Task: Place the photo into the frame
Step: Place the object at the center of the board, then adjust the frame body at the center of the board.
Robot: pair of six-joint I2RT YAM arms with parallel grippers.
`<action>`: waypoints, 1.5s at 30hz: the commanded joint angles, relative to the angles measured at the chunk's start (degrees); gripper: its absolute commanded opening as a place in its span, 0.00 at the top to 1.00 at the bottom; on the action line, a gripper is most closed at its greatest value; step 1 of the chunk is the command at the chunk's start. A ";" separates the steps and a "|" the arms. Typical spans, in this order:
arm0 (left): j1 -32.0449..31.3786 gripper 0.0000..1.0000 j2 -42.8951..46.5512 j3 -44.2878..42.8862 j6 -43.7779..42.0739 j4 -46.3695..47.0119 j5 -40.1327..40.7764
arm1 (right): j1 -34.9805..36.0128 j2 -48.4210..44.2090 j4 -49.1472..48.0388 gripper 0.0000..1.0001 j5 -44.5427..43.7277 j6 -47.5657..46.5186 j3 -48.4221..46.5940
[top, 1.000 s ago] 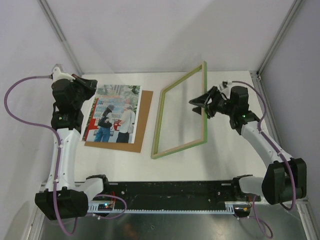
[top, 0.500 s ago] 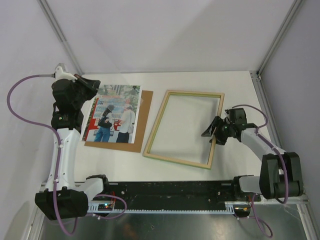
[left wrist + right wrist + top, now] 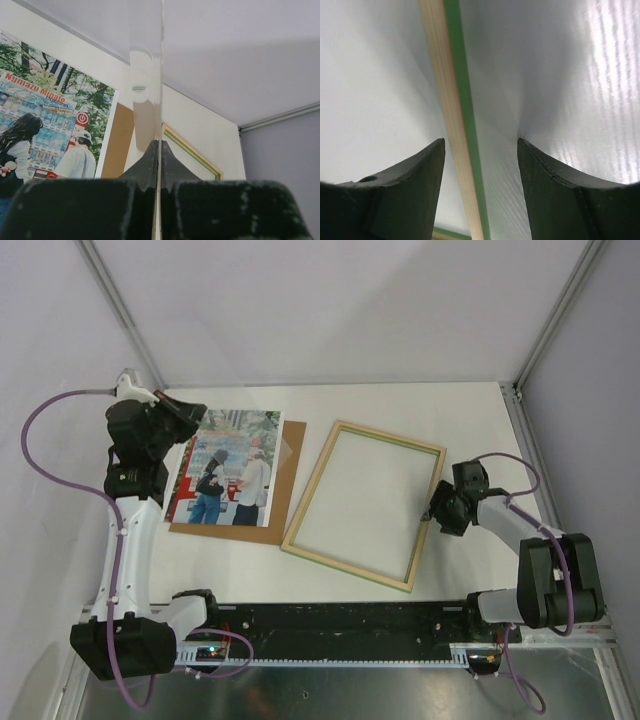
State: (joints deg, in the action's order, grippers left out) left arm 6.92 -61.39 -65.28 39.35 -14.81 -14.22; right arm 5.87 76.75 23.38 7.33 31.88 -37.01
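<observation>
- Two fingers of the right gripper (image 3: 437, 508) stand apart, one on each side of the frame's right rail. They grip nothing, and the rail runs down the gap with no clear contact.
- Frame (image 3: 346, 569) lies flat on the table (image 3: 470, 420), pale wood side up, with green showing only along its edge. Its near left corner sits close to the brown board (image 3: 283, 480); I cannot tell whether they touch.
- Judgement: the frame should be light and stiff, but thin and open in the middle. It will likely slide on the smooth top. Pinch one rail across its width, near mid-length, so it does not twist.
- Photo (image 3: 228, 468) lies face up on the board, left of the frame. Its far edge appears to overhang the board.
- Judgement: the print is limp, easily creased and hard to get under. Take it by the overhanging edge, not the flat middle.
- Left gripper (image 3: 195, 418), farthest back, is closed on what looks like a thin clear sheet (image 3: 161, 75) — seen edge-on, above the photo's far left corner.
</observation>
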 commanded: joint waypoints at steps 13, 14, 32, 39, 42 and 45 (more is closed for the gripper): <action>0.52 1.00 -0.13 -1.45 -2.00 2.32 -7.80 | 11.72 19.57 2.78 0.80 -24.42 -5.71 -15.41; 0.54 1.00 -0.57 -1.62 -2.13 2.32 -8.96 | 11.72 21.20 2.80 0.84 -24.62 -6.97 -16.62; 0.54 1.00 -4.99 -3.52 -0.83 2.33 -18.30 | 17.61 33.48 -2.04 1.00 -31.08 -26.69 -27.53; 0.52 1.00 -4.93 -3.03 -0.67 2.28 -19.54 | 21.48 36.80 -1.80 1.00 -34.27 -31.18 -29.61; 0.54 1.00 -4.81 -2.51 -0.76 2.32 -19.95 | 21.50 36.92 -2.08 1.00 -33.89 -31.60 -29.67; 0.55 1.00 -4.91 -1.75 -0.84 2.27 -20.52 | 21.13 36.53 -2.09 1.00 -33.33 -31.61 -29.69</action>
State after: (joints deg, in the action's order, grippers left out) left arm 6.94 -66.76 -65.93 38.54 -14.74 -32.23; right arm 26.96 109.75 15.38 -24.34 5.93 -68.29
